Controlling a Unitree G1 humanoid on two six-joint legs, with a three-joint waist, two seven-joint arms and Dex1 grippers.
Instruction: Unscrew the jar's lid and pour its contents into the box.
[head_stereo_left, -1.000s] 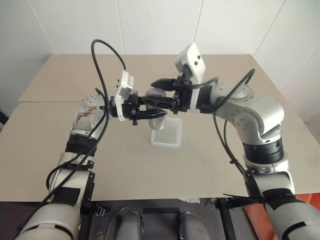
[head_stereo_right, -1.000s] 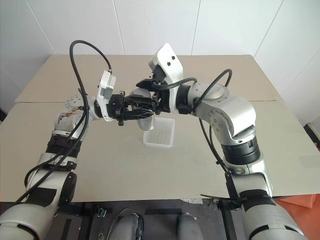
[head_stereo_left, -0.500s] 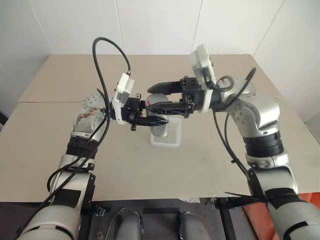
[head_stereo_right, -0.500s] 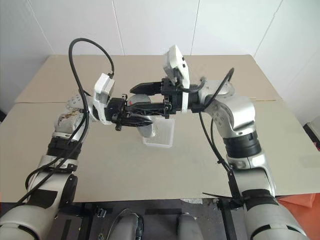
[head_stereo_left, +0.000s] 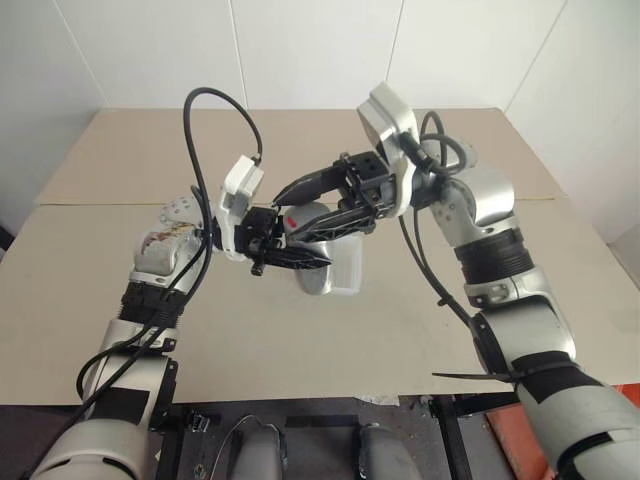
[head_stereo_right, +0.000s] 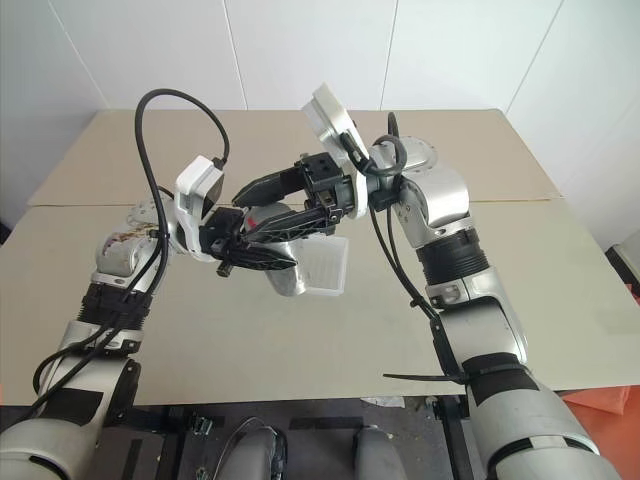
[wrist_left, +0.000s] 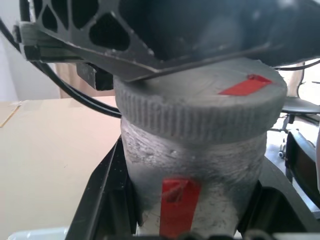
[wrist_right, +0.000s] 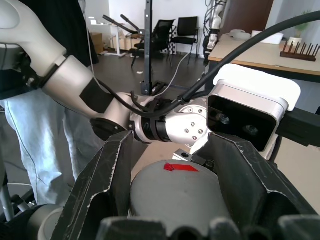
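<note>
Clearly the unscrewing is in hand, by my reading; the left gripper (head_stereo_left: 290, 252) is clamped on the jar (wrist_left: 192, 185), held up in the air over the table (head_stereo_left: 120, 300), and the right gripper (head_stereo_left: 300, 205) is closed on the lid (wrist_left: 200, 107) from the other side — its fingers (wrist_right: 102, 187) flank the cap in its wrist view. The lid sits on the jar, seated all round; its red mark lies a little off the red mark on the jar's side, so some turning may be done, though I cannot tell how much. The next move calls for more twist from the right wrist while the left holds firm, then a lift of the cap. The box (head_stereo_left: 345, 272) lies on the table below and just to the right of the jar — nothing shows in the part of it in view; the contents are hidden inside the jar.
</note>
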